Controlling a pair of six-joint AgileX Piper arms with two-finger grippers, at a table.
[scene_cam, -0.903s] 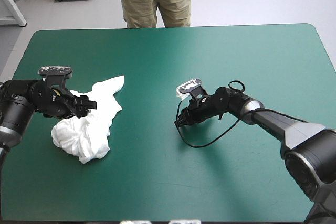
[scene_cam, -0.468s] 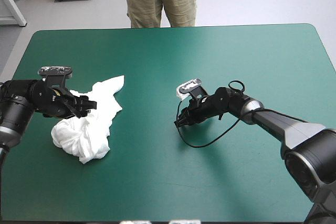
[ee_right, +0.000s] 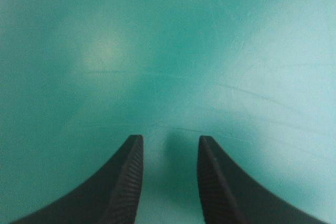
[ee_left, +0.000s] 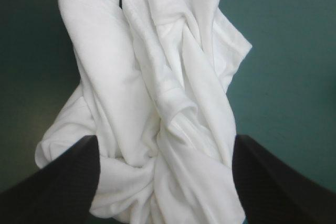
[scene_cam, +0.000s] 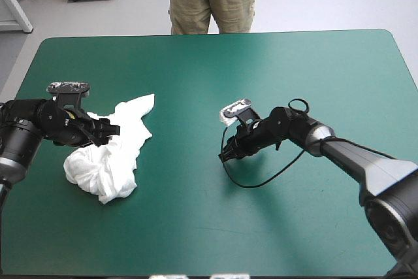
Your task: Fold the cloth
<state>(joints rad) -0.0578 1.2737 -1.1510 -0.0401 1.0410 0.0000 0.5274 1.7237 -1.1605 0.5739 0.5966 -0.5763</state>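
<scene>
Left pincer spread wide, right pincer narrowly parted, only the right held low.

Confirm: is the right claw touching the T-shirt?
Apart. The high view shows the right claw well clear of the T-shirt, with bare teal-green cover between them.

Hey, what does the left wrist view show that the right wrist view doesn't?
Only the left wrist view: the crumpled white T-shirt, lying between the black fingers of the open left gripper. Only the right wrist view: the right gripper, its fingers a little apart with nothing between them. Both: the teal-green cover.
</scene>
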